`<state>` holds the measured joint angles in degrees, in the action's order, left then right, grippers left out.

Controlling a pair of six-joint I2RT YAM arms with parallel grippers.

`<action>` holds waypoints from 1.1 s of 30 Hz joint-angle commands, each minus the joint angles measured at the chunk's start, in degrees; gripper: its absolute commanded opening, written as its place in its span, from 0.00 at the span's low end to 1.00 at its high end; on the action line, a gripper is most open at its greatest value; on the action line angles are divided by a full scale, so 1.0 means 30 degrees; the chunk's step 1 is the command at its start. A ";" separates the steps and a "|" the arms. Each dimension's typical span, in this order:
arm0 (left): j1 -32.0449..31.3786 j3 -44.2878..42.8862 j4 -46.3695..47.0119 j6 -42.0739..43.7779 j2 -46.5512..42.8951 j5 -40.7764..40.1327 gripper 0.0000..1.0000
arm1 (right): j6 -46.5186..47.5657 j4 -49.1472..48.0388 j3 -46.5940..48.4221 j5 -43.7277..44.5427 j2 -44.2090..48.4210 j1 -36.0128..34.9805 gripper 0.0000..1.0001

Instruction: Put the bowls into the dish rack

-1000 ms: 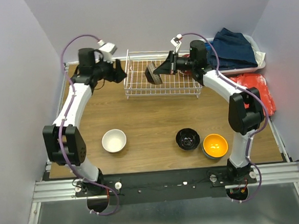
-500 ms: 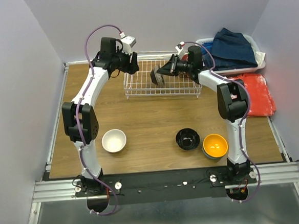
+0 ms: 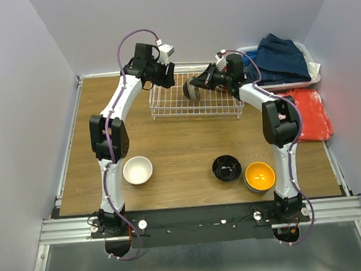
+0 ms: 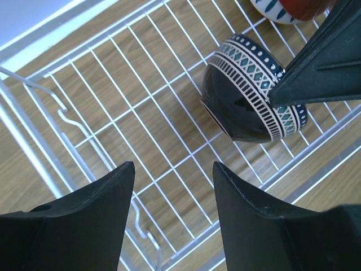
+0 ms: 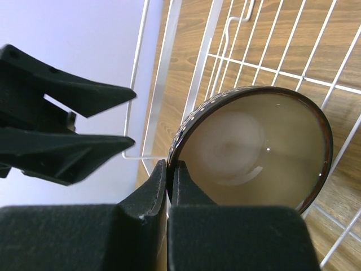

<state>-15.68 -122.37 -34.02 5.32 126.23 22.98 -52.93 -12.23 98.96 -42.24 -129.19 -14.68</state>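
On the desk (image 3: 181, 141), a white bowl (image 3: 138, 170) sits upright at the near left, well apart from the other objects. The left end effector (image 3: 164, 74) hangs over the far left corner of the dish rack (image 3: 178, 104). In the left wrist view its fingers (image 4: 107, 197) stand spread, so the left end effector (image 4: 172, 169) is open with nothing between the pads. The dish rack (image 4: 113, 84) is a white wire grid with low raised sides, placed at the far centre of the desk, and the wood surface shows through the wires. Inside the dish rack, toward its middle, a patterned bowl (image 3: 193, 88) is tipped on its side. The patterned bowl (image 4: 248, 107) has a glossy dark exterior with a band of pale ticks and teal diamonds below the rim. The right wrist view shows that the patterned bowl (image 5: 254, 147) has a smooth tan interior. Whether it touches the rack wires (image 5: 248, 51) cannot be determined. The right end effector (image 5: 168, 169) is closed on the rim of the patterned bowl, one finger inside and one outside. In the top view the right end effector (image 3: 200, 83) reaches in from the right side of the rack. A second bowl (image 4: 282, 8), pale with dark dashes and a red area, is partly visible in the rack beyond it. At the near right of the desk, a black bowl (image 3: 226, 168) and an orange bowl (image 3: 259, 176) sit upright just beside each other. A white basket (image 3: 315, 70) of blue cloth stands at the far right.
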 commanded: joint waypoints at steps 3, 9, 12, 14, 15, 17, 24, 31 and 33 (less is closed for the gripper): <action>-0.0309 -0.0462 -0.1081 -0.0104 0.0490 -0.0454 0.66 | -0.0785 -0.0872 0.0001 -0.0216 -0.1322 -0.0088 0.01; -0.0427 -0.0022 -0.1169 -0.0075 0.0315 -0.0688 0.66 | -0.1458 -0.2163 0.0939 -0.0949 -0.1996 -0.0147 0.01; -0.0485 0.0036 -0.1169 0.0012 0.0256 -0.0834 0.66 | -0.1489 -0.2194 0.1525 -0.0833 -0.2289 -0.0147 0.01; -0.0573 0.0037 -0.1228 0.0101 0.0314 -0.0922 0.66 | -0.1401 -0.2135 0.1556 -0.0803 -0.2377 -0.0176 0.01; -0.0602 0.0008 -0.1199 0.0188 0.0343 -0.1010 0.66 | -0.1401 -0.2135 0.1439 -0.0803 -0.2378 -0.0176 0.01; -0.0777 -0.0080 -0.1228 0.0218 0.0636 -0.1156 0.66 | -0.1459 -0.2047 0.0915 -0.0833 -0.2319 -0.0118 0.01; -0.1334 -0.0870 -0.0907 0.0218 0.1632 -0.2152 0.66 | -0.1138 -0.0936 0.0208 -0.0190 -0.2260 -0.0118 0.01; -0.1657 -0.1779 -0.0438 0.0131 0.2598 -0.3119 0.66 | -0.0932 -0.0436 -0.0377 0.0016 -0.2202 -0.0059 0.07; -0.1745 -0.1955 -0.0291 0.0101 0.2658 -0.3178 0.66 | -0.0903 -0.0406 -0.0583 0.0076 -0.1910 -0.0001 0.09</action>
<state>-20.40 -125.34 -36.01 5.37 133.40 16.05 -56.97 -20.47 101.03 -44.16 -133.80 -14.72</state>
